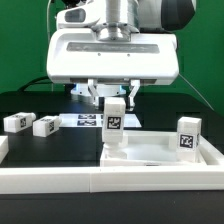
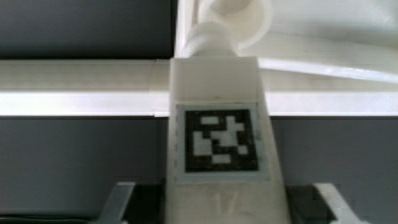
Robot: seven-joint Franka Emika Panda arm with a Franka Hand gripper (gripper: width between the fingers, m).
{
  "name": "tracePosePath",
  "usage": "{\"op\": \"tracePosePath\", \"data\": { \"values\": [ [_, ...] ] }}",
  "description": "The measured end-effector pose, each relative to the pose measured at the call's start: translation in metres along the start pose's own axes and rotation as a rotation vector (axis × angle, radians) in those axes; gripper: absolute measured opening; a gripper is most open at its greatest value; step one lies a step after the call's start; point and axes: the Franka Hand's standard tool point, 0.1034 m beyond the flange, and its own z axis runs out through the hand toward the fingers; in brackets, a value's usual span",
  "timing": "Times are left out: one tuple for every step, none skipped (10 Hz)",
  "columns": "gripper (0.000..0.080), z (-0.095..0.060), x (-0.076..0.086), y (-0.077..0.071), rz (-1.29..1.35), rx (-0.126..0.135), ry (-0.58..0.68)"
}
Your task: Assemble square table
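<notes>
While the exterior view lays out every part, the wrist view shows a single item close up: the held leg, a short white plastic post with a black-and-white tag, clamped between two fingers.

Exterior view:
- **Slab:** one slab, white plastic, square, with a raised rim, on the black table.
- **Legs:** four in all.
  - Held leg, upright at the slab's corner on the exterior view's left.
  - Standing leg, at its right corner.
  - Outer lying leg and inner lying leg, on the table apart from the slab.
</notes>
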Motion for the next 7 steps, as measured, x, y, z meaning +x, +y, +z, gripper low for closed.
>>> {"op": "tracePosePath", "data": {
  "values": [
    [0.0290, 0.0009, -0.0013, -0.0023, 0.000, 0.001, -0.002],
    [0.0290, 0.0016, -0.0035, -0.0048, -0.002, 0.003, -0.005],
    [0.0290, 0.0017, -0.0044, -0.0063, -0.004, 0.004, -0.006],
    [0.0290, 0.0024, -0.0057, -0.0079, -0.006, 0.005, -0.007],
    [0.0290, 0.0037, -0.0076, -0.0086, -0.008, 0.005, -0.011],
    [0.0290, 0.0050, -0.0092, -0.0085, -0.007, 0.005, -0.014],
    [0.0290, 0.0063, -0.0109, -0.0086, -0.008, 0.005, -0.017]
  ]
}}
